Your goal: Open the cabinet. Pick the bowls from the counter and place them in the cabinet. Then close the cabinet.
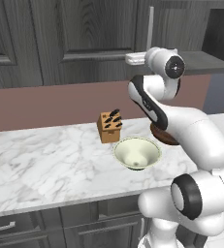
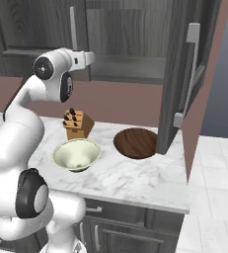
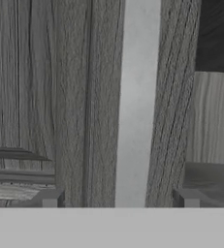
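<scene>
Left of the cream bowl on the counter stands the knife block; right of it lies the brown bowl. Above, the gripper stands spread, fingers either side of the left door's handle, not touching it. The cabinet's right door hangs open.

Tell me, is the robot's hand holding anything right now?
No. The gripper is open, its fingertips either side of the cabinet's left door handle, not squeezing it.
</scene>
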Robot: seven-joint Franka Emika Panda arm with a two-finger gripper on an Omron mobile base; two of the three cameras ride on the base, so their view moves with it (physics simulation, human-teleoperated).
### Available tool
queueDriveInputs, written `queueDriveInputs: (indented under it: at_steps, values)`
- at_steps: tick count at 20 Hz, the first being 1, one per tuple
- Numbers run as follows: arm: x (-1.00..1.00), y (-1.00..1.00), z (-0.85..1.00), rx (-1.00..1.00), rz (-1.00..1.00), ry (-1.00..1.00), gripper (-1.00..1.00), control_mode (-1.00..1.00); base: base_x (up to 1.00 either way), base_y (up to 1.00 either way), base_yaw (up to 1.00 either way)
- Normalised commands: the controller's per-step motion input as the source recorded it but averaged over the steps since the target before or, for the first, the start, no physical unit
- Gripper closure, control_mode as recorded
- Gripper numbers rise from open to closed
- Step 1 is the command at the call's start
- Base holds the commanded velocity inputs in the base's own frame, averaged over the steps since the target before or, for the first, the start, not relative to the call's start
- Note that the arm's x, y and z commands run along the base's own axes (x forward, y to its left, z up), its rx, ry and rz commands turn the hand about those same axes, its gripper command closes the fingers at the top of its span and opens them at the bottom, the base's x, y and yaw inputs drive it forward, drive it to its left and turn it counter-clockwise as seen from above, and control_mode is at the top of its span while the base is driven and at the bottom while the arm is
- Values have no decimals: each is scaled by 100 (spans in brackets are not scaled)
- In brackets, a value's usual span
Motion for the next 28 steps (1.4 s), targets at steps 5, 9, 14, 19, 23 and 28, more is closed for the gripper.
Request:
queueDriveInputs:
  at_steps: [5,9,14,19,23,28]
  values:
    - [58,20,0,0,0,0,-100,-100,0,0,0]
    - [49,6,0,0,0,0,100,-100,0,0,0]
    - [20,0,0,0,0,1,100,-100,0,0,0]
    - [-9,14,4,0,-3,19,100,-100,0,0,0]
    - [-34,24,12,-2,-5,21,100,-100,0,0,0]
    - [-60,27,1,-4,-7,12,100,-100,0,0,0]
